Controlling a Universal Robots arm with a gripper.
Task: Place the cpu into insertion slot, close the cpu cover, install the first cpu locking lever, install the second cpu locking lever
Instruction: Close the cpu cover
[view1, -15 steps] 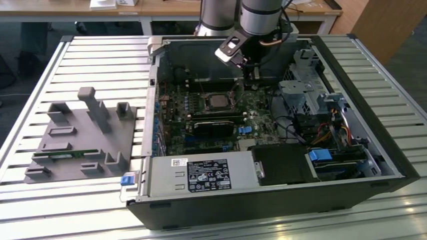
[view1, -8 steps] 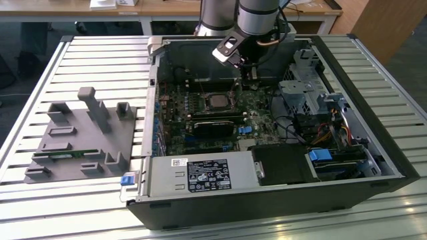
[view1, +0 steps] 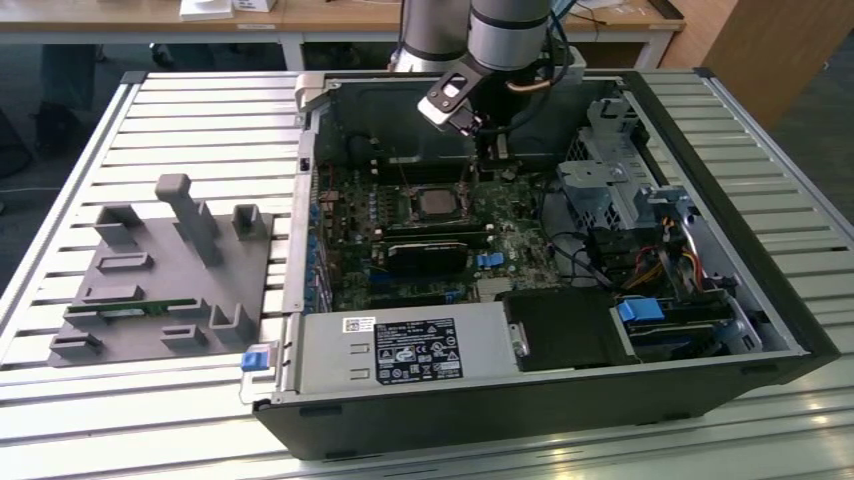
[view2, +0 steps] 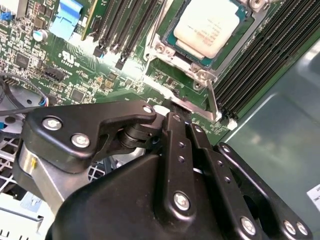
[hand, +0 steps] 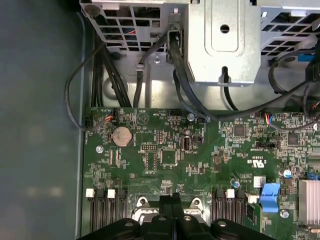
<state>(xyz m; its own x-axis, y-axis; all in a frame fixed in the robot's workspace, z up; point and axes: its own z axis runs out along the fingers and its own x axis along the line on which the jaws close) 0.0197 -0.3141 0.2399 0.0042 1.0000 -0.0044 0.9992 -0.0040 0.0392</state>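
cpu (view2: 207, 27) sits in insertion slot (view2: 172, 56); gripper (view2: 174, 111) just beside it.

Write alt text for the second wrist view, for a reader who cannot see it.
The black tool reaches toward a green motherboard, its tip beside a thin metal lever at the corner of the insertion slot. The cpu lies in that slot, silvery top up, with black memory slots on either side.
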